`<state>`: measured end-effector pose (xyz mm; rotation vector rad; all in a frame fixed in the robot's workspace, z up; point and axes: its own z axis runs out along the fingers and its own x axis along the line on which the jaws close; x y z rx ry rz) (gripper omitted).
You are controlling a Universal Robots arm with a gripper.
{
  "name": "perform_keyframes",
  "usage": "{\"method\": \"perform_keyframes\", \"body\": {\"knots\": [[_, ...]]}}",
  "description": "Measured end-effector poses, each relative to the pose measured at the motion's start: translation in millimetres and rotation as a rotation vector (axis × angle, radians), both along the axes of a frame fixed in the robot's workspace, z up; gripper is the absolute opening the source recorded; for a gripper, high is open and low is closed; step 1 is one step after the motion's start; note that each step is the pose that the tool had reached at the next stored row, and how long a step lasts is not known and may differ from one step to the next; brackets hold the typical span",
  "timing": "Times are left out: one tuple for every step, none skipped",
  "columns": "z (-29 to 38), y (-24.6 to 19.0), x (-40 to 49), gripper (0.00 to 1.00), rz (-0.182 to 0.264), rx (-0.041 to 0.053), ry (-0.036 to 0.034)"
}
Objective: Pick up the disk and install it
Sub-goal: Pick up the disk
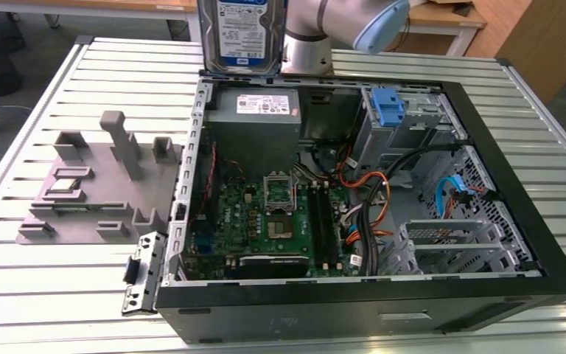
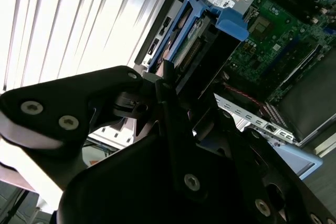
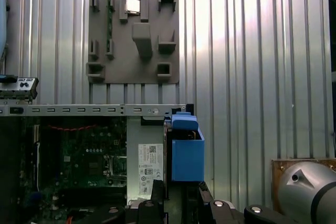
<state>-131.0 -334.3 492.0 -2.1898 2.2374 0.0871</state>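
Over the case's (image 1: 362, 313) power-supply (image 1: 253, 107) corner, towards the exterior view's left, the gripper (image 3: 181, 192) points straight down, clamped on the disk (image 1: 241, 33). The disk hangs upright, long axis vertical, label facing the exterior camera. The arm (image 1: 347, 26) bends just beyond it, to the exterior view's right.
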Motion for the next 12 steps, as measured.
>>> {"method": "perform_keyframes", "body": {"knots": [[0.0,0.0,1.7,0.35,0.000,0.0000,0.0000],[0.0,0.0,3.4,0.35,0.000,0.0001,0.0000],[0.0,0.0,5.2,0.35,0.000,0.0001,0.0000],[0.0,0.0,6.9,0.35,0.000,0.0000,0.0000],[0.0,0.0,8.6,0.35,0.000,0.0000,0.0001],[0.0,0.0,10.3,0.35,0.000,0.0000,0.0000],[0.0,0.0,12.1,0.35,0.000,0.0001,0.0000],[0.0,0.0,13.9,0.35,0.000,0.0001,0.0000],[0.0,0.0,15.6,0.35,0.000,0.0001,0.0000],[0.0,0.0,17.5,0.35,0.000,0.0001,0.0000],[0.0,0.0,19.2,0.35,0.000,0.0001,0.0000],[0.0,0.0,20.9,0.35,0.000,0.0000,0.0001]]}}
